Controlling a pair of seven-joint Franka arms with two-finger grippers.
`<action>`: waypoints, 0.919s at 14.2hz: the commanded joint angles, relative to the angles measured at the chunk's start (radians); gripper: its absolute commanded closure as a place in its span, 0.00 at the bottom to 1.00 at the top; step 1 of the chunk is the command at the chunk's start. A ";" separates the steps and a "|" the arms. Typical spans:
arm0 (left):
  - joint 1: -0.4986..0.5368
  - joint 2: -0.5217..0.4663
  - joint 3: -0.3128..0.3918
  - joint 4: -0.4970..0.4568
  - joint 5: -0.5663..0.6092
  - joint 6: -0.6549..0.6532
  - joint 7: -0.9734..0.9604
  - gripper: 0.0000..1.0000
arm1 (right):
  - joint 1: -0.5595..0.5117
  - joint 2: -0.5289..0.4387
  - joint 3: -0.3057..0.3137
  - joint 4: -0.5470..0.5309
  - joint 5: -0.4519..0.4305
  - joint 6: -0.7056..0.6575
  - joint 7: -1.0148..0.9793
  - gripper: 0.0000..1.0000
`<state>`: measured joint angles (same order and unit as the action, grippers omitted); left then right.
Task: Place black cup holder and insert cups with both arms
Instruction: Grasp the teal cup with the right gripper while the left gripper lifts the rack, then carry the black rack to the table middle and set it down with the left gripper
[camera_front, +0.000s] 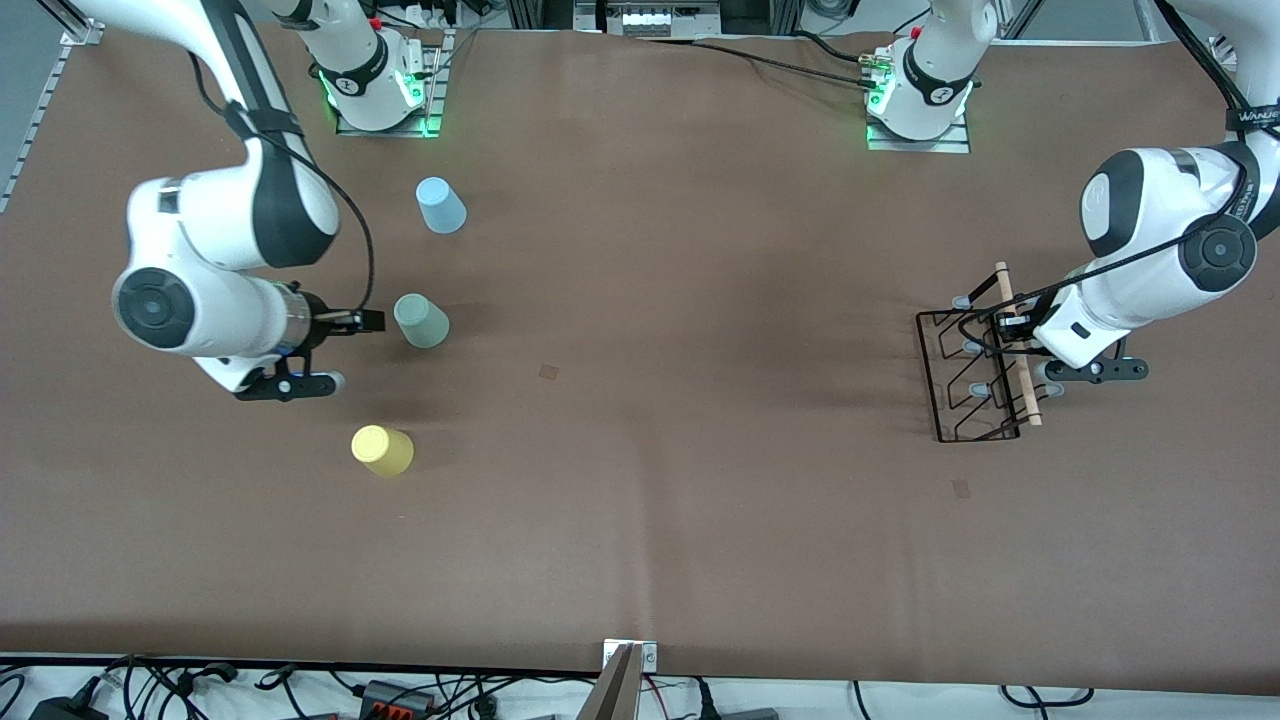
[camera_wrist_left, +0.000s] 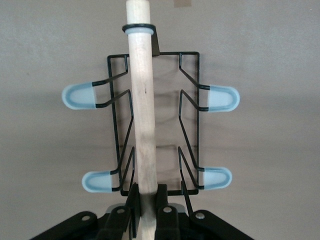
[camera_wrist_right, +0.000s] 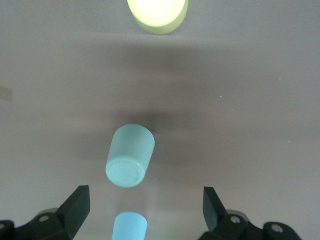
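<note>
Black wire cup holder with wooden rod handle (camera_front: 975, 375) sits at the left arm's end, pegs bare; three upturned pastel plastic cups (camera_front: 421, 320) stand near the right arm.

Left wrist view: left gripper (camera_wrist_left: 146, 200) pinches the rod; placing comes next.

Right wrist view: right gripper (camera_wrist_right: 145, 205), spread, hovers beside the mint cup (camera_wrist_right: 129, 156).

Left gripper (camera_front: 1012, 333) fingertips hidden under the wrist in front view. Wooden handle (camera_wrist_left: 142, 105) cut off at frame top in left wrist view. Light blue cup (camera_wrist_right: 129, 226) and yellow cup (camera_wrist_right: 157, 14) cropped in right wrist view.
</note>
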<state>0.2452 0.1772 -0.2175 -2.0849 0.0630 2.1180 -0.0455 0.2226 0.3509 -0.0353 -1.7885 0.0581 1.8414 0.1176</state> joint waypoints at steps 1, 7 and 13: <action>-0.020 -0.015 -0.046 0.069 -0.034 -0.099 -0.034 0.99 | 0.030 -0.029 -0.003 -0.092 0.011 0.082 0.046 0.00; -0.029 0.011 -0.285 0.221 -0.100 -0.207 -0.207 1.00 | 0.081 -0.046 -0.003 -0.271 0.011 0.274 0.128 0.00; -0.111 0.172 -0.421 0.361 -0.100 -0.199 -0.468 1.00 | 0.081 -0.027 0.006 -0.293 0.013 0.286 0.146 0.00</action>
<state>0.1787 0.2843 -0.6222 -1.8144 -0.0305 1.9430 -0.4441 0.3030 0.3451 -0.0359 -2.0534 0.0588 2.1108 0.2457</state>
